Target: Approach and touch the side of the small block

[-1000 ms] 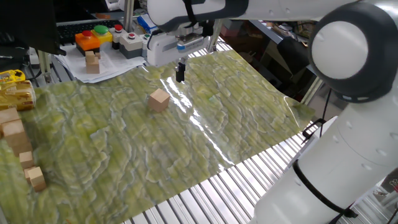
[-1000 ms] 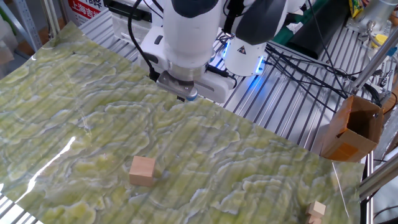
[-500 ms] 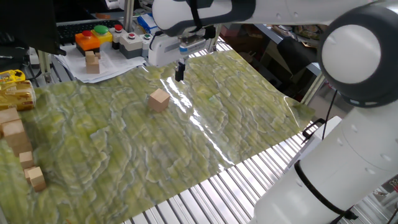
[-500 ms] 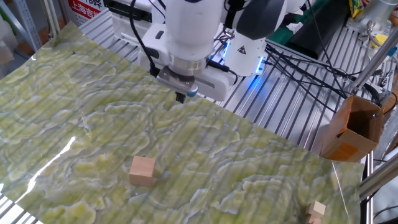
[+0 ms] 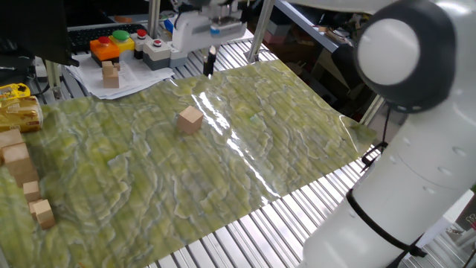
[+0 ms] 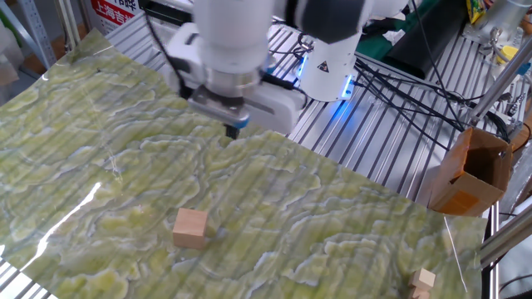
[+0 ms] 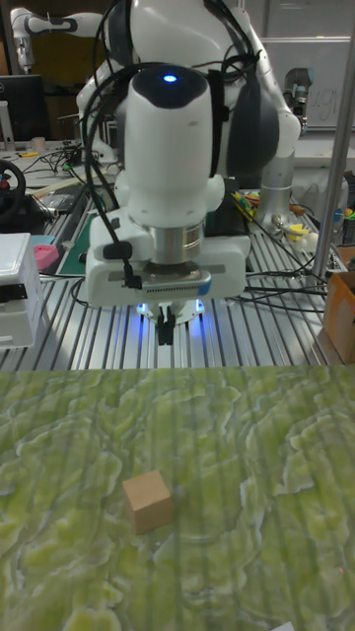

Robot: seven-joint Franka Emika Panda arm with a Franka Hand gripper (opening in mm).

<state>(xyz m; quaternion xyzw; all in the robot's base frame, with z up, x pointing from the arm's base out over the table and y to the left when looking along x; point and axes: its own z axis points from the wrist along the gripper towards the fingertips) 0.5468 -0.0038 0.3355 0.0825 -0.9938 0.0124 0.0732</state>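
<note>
The small block (image 5: 190, 119) is a plain tan wooden cube resting on the green patterned mat (image 5: 245, 141); it also shows in the other fixed view (image 6: 190, 228) and the tall view (image 7: 148, 501). My gripper (image 5: 210, 64) hangs above the far edge of the mat, well behind the block and clear of it. Its two dark fingers are pressed together with nothing between them. The other fixed view shows the gripper (image 6: 234, 130) raised over the mat's edge. In the tall view the gripper (image 7: 166, 330) points straight down behind the block.
Two stacked wooden cubes (image 5: 110, 74) sit on paper at the back left beside a button box (image 5: 119, 43). A row of pale wooden blocks (image 5: 18, 167) lines the left edge. A cardboard box (image 6: 470, 170) stands off the mat, with small cubes (image 6: 422, 282) nearby.
The gripper has risen and drifted back toward the far edge of the mat, farther from the block. The block has not moved.
</note>
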